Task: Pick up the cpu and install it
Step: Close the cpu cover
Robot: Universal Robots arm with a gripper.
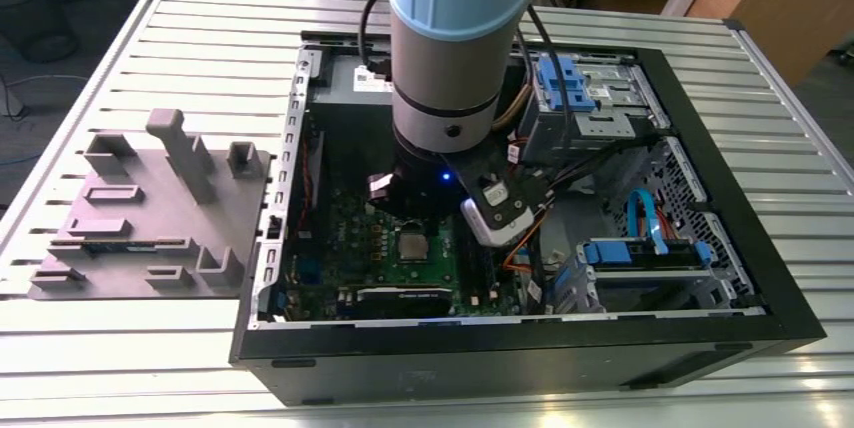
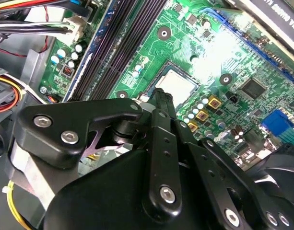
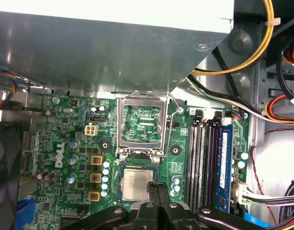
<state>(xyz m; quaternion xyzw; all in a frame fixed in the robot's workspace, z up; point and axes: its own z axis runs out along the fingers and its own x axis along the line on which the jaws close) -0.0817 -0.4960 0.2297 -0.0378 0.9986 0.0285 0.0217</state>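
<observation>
One cpu [image 3: 136, 183] flat in one socket [image 3: 121, 188]; one claw [image 3: 154, 188], closed and empty, at its edge

Finding 1: in the first wrist view, the black metal end effector [image 3: 156, 188] covers the near edge of the small square silver-grey cpu [image 3: 135, 183]. Finding 2: in the second wrist view, the end effector [image 2: 162, 99] hides one corner of the cpu [image 2: 178, 85]. Contact between tips and chip cannot be determined. Finding 3: in the exterior view, the pale blue-grey robot arm [image 1: 454, 48] blocks the far part of the green circuit board [image 1: 354, 248].
</observation>
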